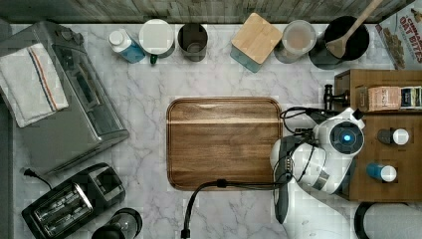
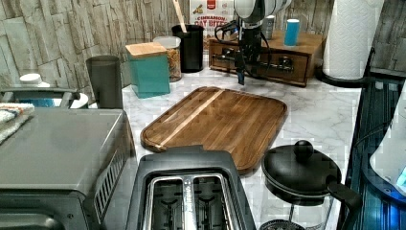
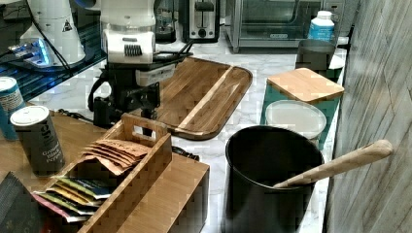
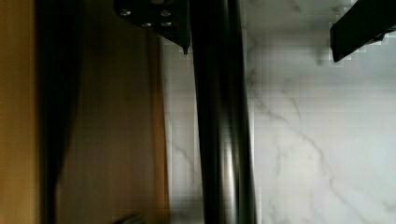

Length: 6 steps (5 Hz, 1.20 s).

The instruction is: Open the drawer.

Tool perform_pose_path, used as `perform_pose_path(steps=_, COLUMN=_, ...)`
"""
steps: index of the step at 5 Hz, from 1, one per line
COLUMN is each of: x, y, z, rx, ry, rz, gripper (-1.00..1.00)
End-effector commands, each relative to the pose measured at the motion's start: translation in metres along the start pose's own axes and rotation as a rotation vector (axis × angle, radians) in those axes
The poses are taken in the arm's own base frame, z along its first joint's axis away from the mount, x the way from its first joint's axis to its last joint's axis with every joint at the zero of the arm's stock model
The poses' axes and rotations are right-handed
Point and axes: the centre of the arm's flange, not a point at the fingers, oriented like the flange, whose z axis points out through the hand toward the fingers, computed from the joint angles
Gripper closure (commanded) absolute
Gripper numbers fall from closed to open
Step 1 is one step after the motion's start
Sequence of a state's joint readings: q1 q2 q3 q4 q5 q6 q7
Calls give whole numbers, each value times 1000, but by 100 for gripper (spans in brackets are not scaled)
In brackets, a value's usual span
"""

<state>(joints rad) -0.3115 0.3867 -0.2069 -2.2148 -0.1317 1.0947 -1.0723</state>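
Note:
The small wooden cabinet [image 1: 383, 79] stands at the top view's right edge. Its drawer [image 2: 280, 67] faces the cutting board and carries a long black bar handle [image 4: 222, 121]. The same handle [image 2: 222, 58] runs across the drawer front in the left view, and the drawer looks flush with the cabinet. My gripper [image 4: 261, 46] is open and straddles the bar. One finger [image 4: 159, 18] sits between the bar and the wooden drawer front [image 4: 112, 130]. The other finger [image 4: 359, 28] hangs well clear over the marble. From the left view the gripper [image 2: 242, 72] points down at the handle.
A wooden cutting board [image 1: 224, 142] lies just in front of the cabinet. A tea caddy [image 3: 126, 165] and spice tins [image 1: 393, 136] sit on the cabinet top. A paper towel roll [image 2: 352, 36] stands beside it. Jars and a black utensil pot [image 3: 272, 179] line the wall.

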Motion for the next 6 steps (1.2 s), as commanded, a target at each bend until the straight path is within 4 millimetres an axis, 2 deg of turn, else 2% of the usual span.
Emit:
perform_pose_path(steps=1, x=8, y=-14, z=-52, rx=-2, ry=1, rz=-21, gripper=-100)
perform_pose_path(steps=3, x=16, y=-62, z=-65, rx=82, ry=1, rz=-68, gripper=-100)
perform_pose_path(steps=5, x=14, y=-138, z=-68, rx=139, ry=33, rz=-94, gripper=-100)
perform_pose_path(steps=6, x=3, y=-185, z=-82, rx=154, ry=40, rz=-132, gripper=-100)
